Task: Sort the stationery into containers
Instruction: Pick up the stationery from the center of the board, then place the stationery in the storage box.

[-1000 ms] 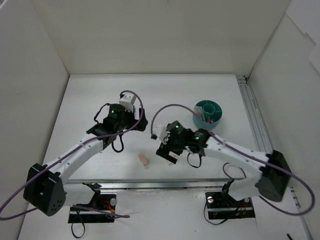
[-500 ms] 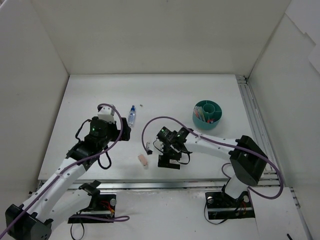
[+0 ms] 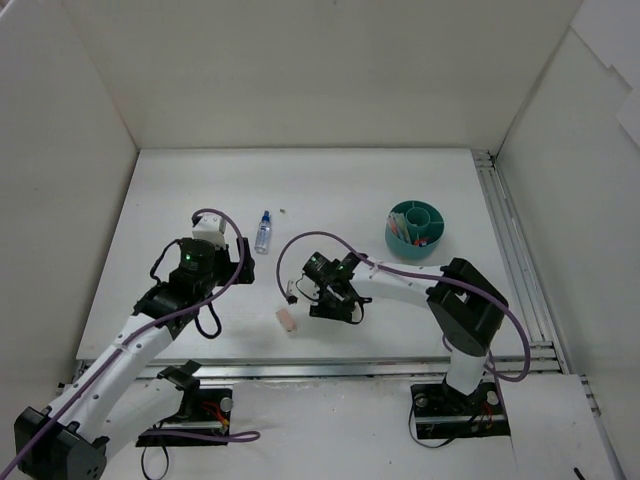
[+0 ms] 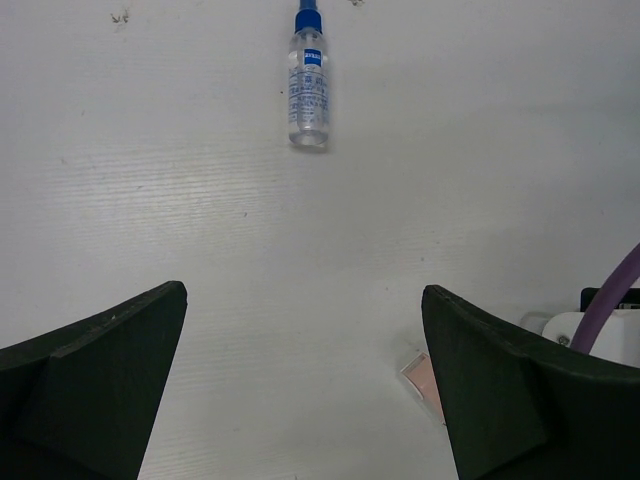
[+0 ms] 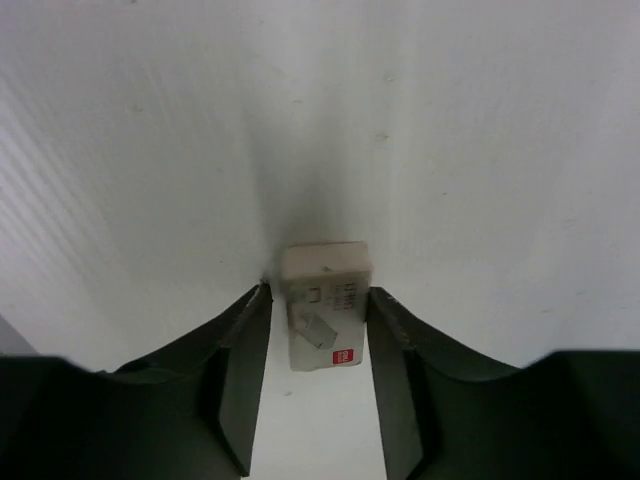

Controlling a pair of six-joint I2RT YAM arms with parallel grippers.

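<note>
The table (image 4: 200, 250) is matt white and finely ribbed. The bottle (image 4: 308, 95) is clear glossy plastic. The eraser (image 5: 325, 300) looks dull and rubbery. The bowl (image 3: 399, 243) is smooth teal plastic. The right gripper (image 5: 318, 295) has matt dark fingers (image 5: 235, 380).

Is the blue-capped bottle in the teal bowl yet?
No, the bottle lies flat on the table, well left of the teal bowl.

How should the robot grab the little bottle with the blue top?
Pinch the bottle across its clear middle, coming straight down from above with the open left gripper. It lies flat and is long and round, so one finger fits on each long side.
</note>
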